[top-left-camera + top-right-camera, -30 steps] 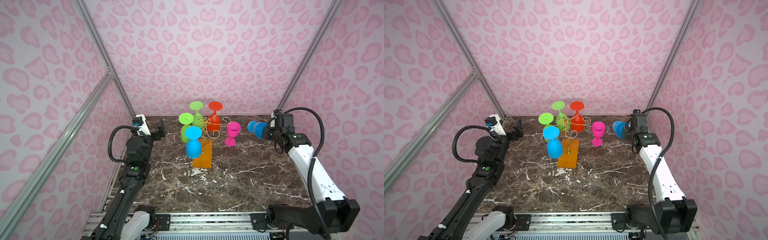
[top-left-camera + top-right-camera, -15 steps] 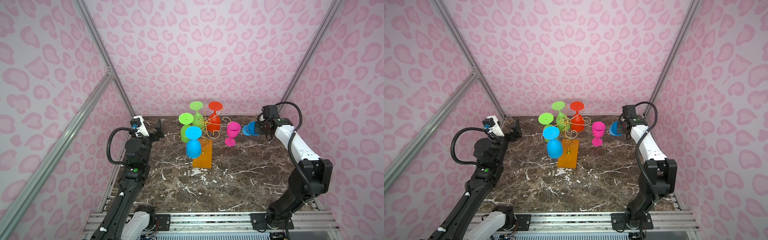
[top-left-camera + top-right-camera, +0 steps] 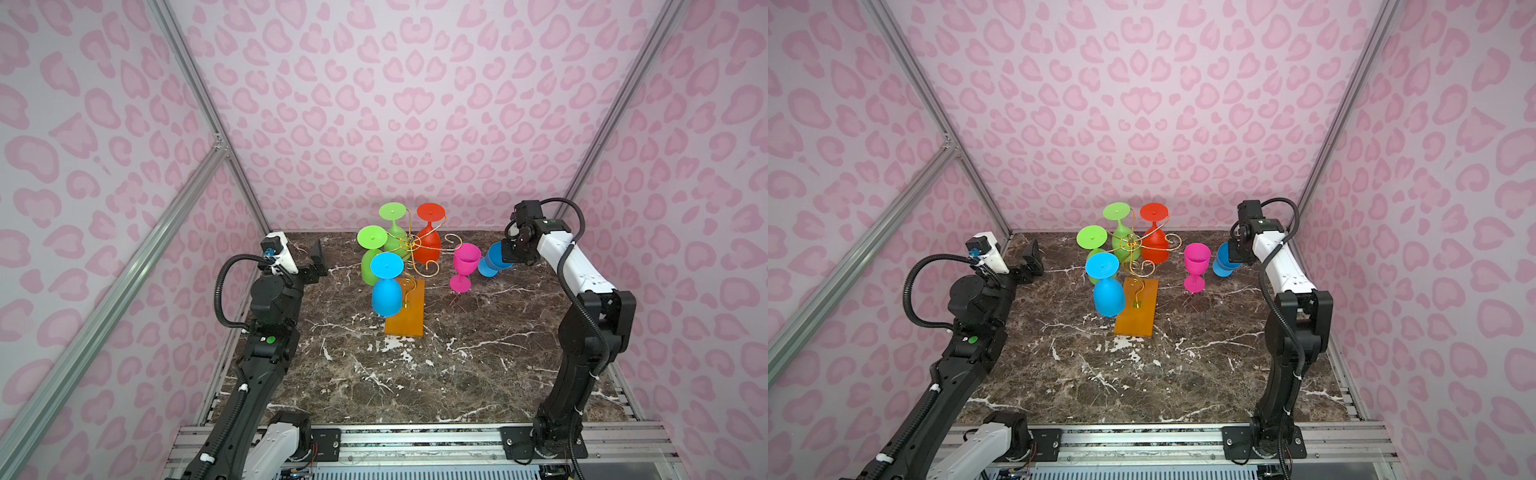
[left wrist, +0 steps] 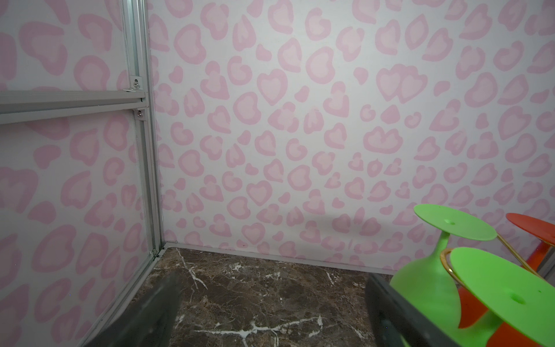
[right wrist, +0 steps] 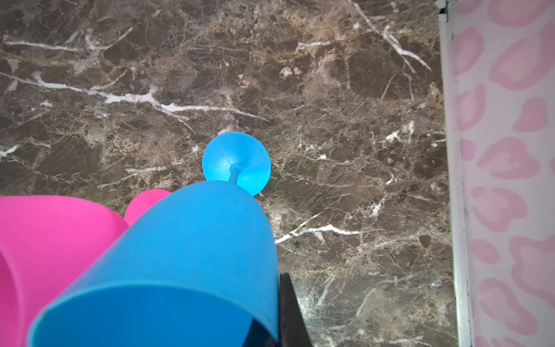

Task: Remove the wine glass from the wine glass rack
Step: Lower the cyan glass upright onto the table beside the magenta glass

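The right end effector (image 3: 510,254) is closed on the rim of a tilted sky-blue plastic wine glass (image 3: 490,262), low over the dark brown marble bench (image 3: 457,365) and just beside an upright pink plastic wine glass (image 3: 464,266). The wine glass rack (image 3: 409,309), thin gold wire on an orange wooden base, stands mid-bench. Four other coloured glasses (image 3: 387,291) hang on it upside down. The left end effector (image 3: 318,262) is wide open and holds nothing, to the left of the rack.

Pink heart-print walls (image 3: 415,104), marble floor (image 3: 415,374)

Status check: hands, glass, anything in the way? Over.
Left hand open, empty. Right hand shut on blue wine glass, clear of the wine glass rack. Upright pink wine glass close beside it.
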You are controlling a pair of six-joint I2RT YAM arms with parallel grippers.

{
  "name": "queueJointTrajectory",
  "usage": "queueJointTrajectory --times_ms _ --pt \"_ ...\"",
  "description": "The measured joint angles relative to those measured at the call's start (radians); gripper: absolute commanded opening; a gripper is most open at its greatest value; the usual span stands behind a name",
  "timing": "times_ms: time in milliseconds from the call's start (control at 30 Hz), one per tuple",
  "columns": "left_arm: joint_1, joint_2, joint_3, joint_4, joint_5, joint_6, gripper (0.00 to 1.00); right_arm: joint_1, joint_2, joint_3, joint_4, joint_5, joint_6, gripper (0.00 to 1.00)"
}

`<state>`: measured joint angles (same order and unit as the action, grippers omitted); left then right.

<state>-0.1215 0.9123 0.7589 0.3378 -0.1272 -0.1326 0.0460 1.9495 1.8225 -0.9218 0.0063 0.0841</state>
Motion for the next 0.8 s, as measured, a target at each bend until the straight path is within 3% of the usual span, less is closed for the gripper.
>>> queueJointTrajectory --times_ms 300,567,800 --pt "0.003 0.0 0.0 0.0 0.001 -0.002 0.97 0.01 0.048 0.05 -0.043 0.0 -0.01 0.0" --pt "0.005 0.0 0.0 0.0 0.001 -0.003 0.97 0.011 0.055 0.06 -0.045 -0.002 -0.009 0.11" --pt "0.006 0.0 0.0 0.0 0.008 -0.006 0.97 0.011 0.027 0.059 -0.04 -0.027 0.0 0.12"
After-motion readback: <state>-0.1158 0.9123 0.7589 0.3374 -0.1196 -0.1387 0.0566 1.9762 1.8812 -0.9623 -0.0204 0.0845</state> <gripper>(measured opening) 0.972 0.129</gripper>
